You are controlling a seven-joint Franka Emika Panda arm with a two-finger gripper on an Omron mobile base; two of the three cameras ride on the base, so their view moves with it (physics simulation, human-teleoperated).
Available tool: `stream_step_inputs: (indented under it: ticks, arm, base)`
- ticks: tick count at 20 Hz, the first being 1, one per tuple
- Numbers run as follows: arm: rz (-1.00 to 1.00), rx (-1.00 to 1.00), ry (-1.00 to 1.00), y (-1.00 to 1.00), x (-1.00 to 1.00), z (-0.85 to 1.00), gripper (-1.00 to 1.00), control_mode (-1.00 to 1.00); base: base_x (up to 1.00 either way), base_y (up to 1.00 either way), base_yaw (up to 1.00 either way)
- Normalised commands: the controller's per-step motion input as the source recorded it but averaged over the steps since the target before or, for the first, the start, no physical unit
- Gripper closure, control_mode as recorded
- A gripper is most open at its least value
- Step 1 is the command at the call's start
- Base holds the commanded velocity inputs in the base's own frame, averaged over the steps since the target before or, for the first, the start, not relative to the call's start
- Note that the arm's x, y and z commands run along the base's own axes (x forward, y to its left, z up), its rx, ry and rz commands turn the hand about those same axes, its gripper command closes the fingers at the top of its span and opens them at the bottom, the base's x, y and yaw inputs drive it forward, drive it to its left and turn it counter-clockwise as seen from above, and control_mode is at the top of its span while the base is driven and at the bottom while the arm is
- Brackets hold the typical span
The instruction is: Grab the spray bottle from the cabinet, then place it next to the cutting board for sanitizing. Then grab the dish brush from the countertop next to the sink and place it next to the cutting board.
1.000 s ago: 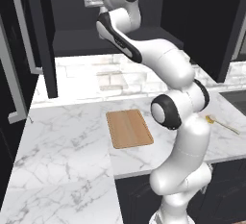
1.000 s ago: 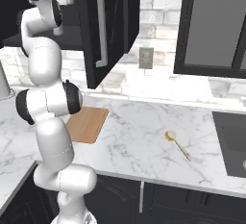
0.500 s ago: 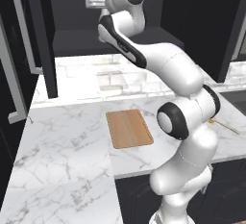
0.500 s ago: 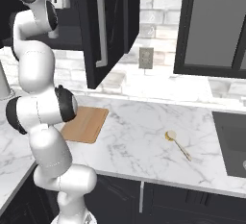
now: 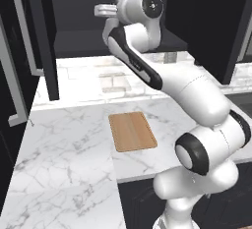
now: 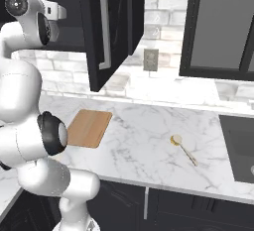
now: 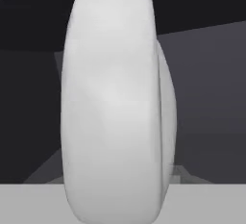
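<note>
Looking down your hand camera, the spray bottle (image 7: 113, 103) looms right up close inside the cabinet (image 5: 88, 12); your gripper's (image 5: 109, 11) spread you cannot tell.

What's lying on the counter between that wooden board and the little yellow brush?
Nothing: in the right base view, only bare marble countertop runs between the cutting board and the dish brush.

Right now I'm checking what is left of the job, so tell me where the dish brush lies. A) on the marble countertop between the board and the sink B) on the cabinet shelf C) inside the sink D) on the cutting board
A: in the right base view the dish brush lies flat on the white countertop, apart from the cutting board and short of the sink.
</note>
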Motion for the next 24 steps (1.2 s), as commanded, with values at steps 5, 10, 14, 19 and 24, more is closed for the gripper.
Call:
stream_step_inputs:
  ticks: [5,10,14,19,24]
  arm:
    - [0.0,0.11,0.0,-0.13,-0.93,-0.17,1.0,-1.0]
    - [0.0,0.12,-0.03,-0.14,-0.84,-0.01,1.0,-1.0]
    - [0.0,0.11,-0.11,-0.17,-0.77,0.04,1.0,-1.0]
    - [-0.03,0.04,0.01,-0.18,-0.45,-0.06,1.0,-1.0]
    - [-0.01,-0.04,0.22,-0.48,0.0,-0.03,1.0,-1.0]
  base:
    - [0.0,0.0,0.0]
    - [0.0,0.0,0.0]
    - [0.0,0.0,0.0]
    - [0.0,0.0,0.0]
    - [0.0,0.0,0.0]
